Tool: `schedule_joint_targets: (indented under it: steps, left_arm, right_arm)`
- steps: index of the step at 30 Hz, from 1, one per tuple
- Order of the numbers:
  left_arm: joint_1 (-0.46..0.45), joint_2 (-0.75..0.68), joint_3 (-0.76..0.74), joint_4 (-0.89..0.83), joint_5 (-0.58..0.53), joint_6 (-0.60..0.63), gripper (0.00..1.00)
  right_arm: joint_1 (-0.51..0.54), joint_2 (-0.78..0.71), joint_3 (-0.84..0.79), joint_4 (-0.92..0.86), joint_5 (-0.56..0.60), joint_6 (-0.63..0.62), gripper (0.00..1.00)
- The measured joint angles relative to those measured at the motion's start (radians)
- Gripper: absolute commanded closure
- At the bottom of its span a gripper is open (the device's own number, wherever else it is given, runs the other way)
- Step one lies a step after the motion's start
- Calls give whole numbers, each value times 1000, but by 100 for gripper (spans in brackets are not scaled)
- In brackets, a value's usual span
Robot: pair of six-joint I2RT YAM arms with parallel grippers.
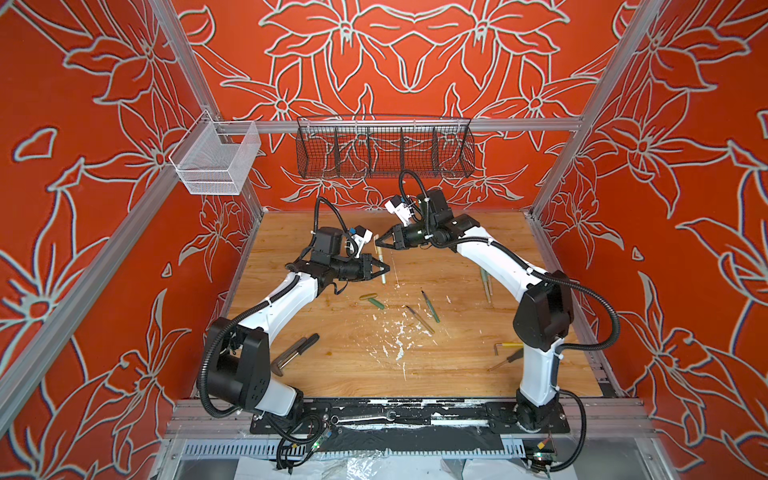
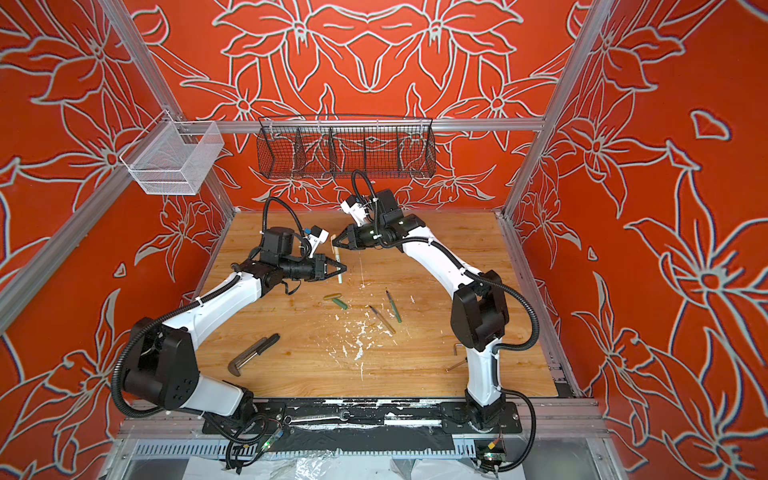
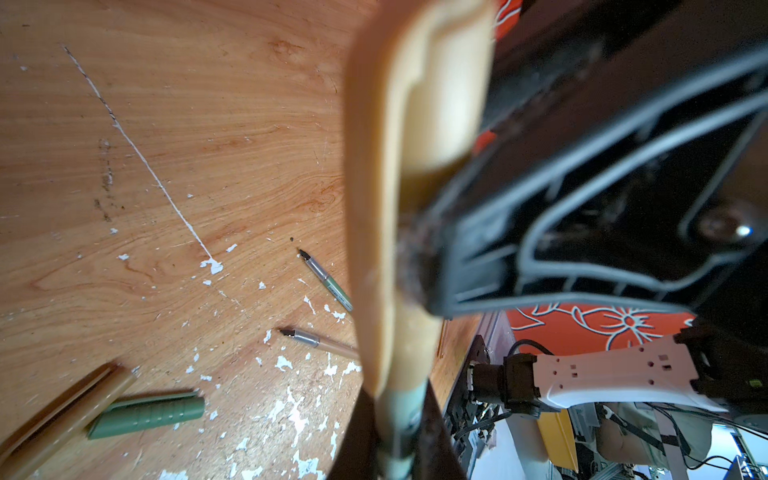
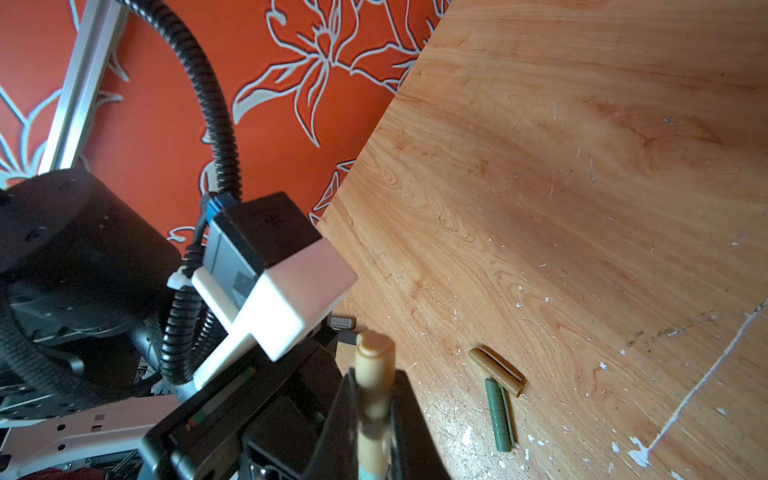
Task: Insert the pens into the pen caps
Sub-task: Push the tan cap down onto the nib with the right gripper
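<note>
In both top views my two grippers meet above the back middle of the table on one capped stick. My left gripper [image 1: 384,268] [image 3: 399,440] is shut on a pen's pale green barrel [image 1: 382,277] [image 3: 401,411]. My right gripper [image 1: 379,242] [image 4: 374,411] is shut on the cream pen cap [image 1: 376,239] [image 4: 374,357] that sits over the pen's end. The pen's tip is hidden inside the cap. On the table lie an olive-tan cap [image 1: 368,296] [image 4: 496,370], a dark green cap [image 1: 376,304] [image 4: 498,415], a dark green pen [image 1: 430,306] [image 3: 328,280] and a tan pen [image 1: 419,319] [image 3: 320,340].
More pale green sticks [image 1: 485,282] lie beside my right arm. A black-handled tool [image 1: 293,351] rests front left; a hex key with a yellow rod [image 1: 505,347] and a screwdriver [image 1: 505,360] front right. A black wire basket [image 1: 384,147] and a white mesh basket [image 1: 216,160] hang on the rails.
</note>
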Motion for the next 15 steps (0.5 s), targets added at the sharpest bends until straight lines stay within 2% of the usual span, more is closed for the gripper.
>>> schedule_joint_targets:
  steps: [9, 15]
  left_arm:
    - [0, -5, -13, 93, 36, -57, 100]
    - [0, -33, -50, 125, 41, -78, 96]
  right_arm:
    - [-26, -26, -10, 24, -12, 75, 100]
    - [-39, -26, -10, 2, -52, 94, 100]
